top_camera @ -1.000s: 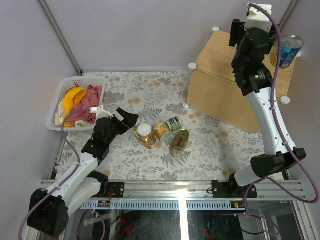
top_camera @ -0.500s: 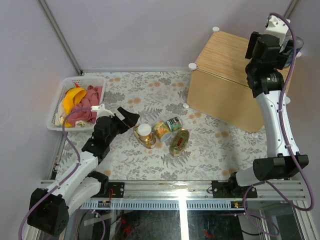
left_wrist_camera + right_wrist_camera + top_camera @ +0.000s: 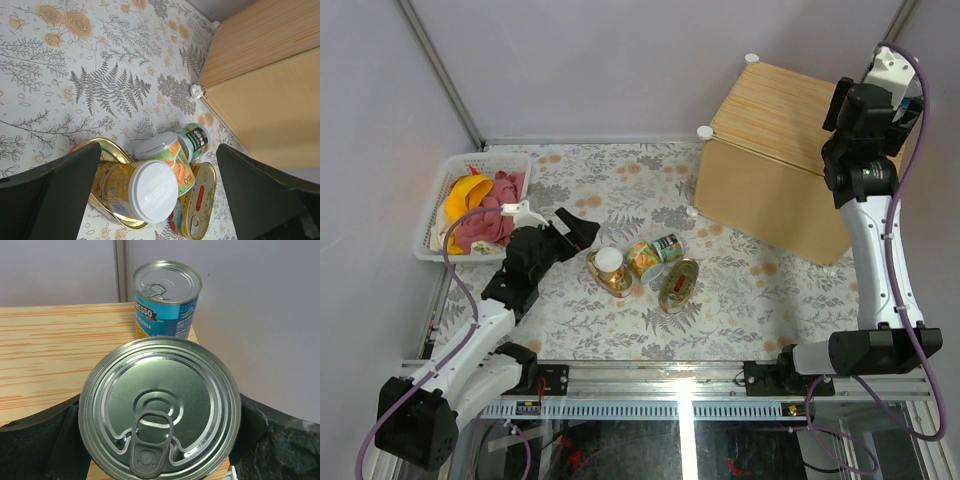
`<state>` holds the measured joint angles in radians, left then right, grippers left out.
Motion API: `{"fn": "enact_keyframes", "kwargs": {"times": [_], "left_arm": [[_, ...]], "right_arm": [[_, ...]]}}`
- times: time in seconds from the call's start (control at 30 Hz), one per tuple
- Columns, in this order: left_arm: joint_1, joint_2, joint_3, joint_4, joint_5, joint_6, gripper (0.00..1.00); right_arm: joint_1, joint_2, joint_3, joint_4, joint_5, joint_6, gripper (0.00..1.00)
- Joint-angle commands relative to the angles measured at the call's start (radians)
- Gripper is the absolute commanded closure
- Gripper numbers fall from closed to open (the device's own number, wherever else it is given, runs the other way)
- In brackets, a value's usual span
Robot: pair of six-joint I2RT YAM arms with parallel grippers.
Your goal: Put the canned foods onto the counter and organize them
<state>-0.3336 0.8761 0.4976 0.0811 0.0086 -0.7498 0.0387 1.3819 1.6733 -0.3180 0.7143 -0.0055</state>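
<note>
Seven tins in all. Two large blue-labelled cans are up at the counter (image 3: 770, 110), at its far right corner. One blue can (image 3: 166, 300) stands upright on the wood. The other blue can (image 3: 160, 390) is just in front of it, pinched at its sides by the right arm's fingers (image 3: 35, 450), silver pull-tab top facing the wrist camera. I cannot tell whether its base touches the wood.

The other five lie bunched on the flowered tabletop (image 3: 760, 290), well apart from the counter. Three are small cans: a yellow can (image 3: 150, 190), an orange can (image 3: 167, 155) and a green can (image 3: 197, 140). Two are flat oval gold tins: one gold tin (image 3: 197, 205) lies beside them, and a second gold tin (image 3: 107, 150) lies partly under the yellow can.

The left arm's fingers (image 3: 50, 195) are spread wide, holding nothing, just left of the bunch.

One white basket (image 3: 485, 158) of cloths sits at the left.
</note>
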Motion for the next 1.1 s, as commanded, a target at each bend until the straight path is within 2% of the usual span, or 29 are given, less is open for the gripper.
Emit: {"fn": "enact_keyframes", "kwargs": {"times": [0.0, 1.07], "left_arm": [[0.003, 0.001, 0.038, -0.019, 0.021, 0.03, 0.0], [0.002, 0.037, 0.064, -0.028, 0.025, 0.036, 0.0]], "right_arm": [[-0.033, -0.085, 0.01, 0.162, 0.007, 0.01, 1.0], [-0.217, -0.044, -0.077, 0.151, -0.15, 0.154, 1.0]]}}
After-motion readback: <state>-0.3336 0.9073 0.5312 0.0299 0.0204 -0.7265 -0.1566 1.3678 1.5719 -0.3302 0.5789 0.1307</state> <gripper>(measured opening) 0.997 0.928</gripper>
